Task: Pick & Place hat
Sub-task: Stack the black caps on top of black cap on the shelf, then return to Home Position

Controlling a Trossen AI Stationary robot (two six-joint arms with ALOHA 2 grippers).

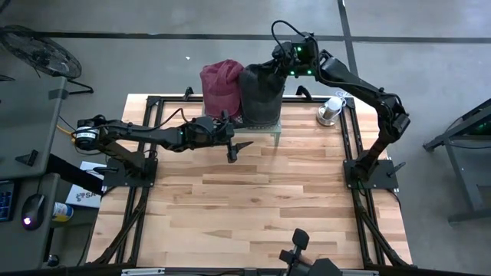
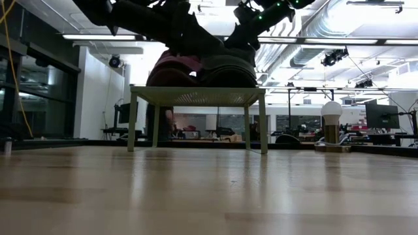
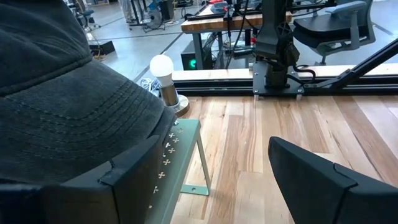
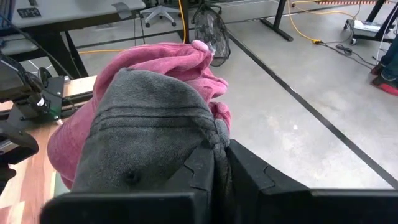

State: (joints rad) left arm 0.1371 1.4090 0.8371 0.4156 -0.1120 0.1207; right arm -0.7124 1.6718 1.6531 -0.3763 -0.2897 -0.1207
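A dark grey hat (image 1: pixel 261 96) and a maroon-pink hat (image 1: pixel 221 88) sit side by side on a small pale green stand (image 1: pixel 278 132) at the table's far side. In the low view, the grey hat (image 2: pixel 225 70) rests on the stand's top (image 2: pixel 196 95). My right gripper (image 1: pixel 282 67) is at the grey hat's far side, shut on its fabric. My left gripper (image 1: pixel 236 149) hangs open just off the stand's near edge. In the left wrist view, its fingers (image 3: pixel 214 146) stand apart beside the grey hat's brim (image 3: pixel 81 106), touching nothing that I can see. My right gripper (image 4: pixel 221 155) pinches a gathered fold of the grey hat's fabric (image 4: pixel 214 134) at its far edge between the two fingers. It comes from the far right, slanting down. The hat's body (image 4: pixel 143 137) spreads out below and still lies on the stand against the pink hat (image 4: pixel 168 59).
A light bulb on a round base (image 1: pixel 331 111) stands on the table right of the stand, also seen in the left wrist view (image 3: pixel 163 71). The right arm's base (image 1: pixel 372 172) and black frame rails line the edges. Bare wood (image 1: pixel 261 199) fills the table's near half.
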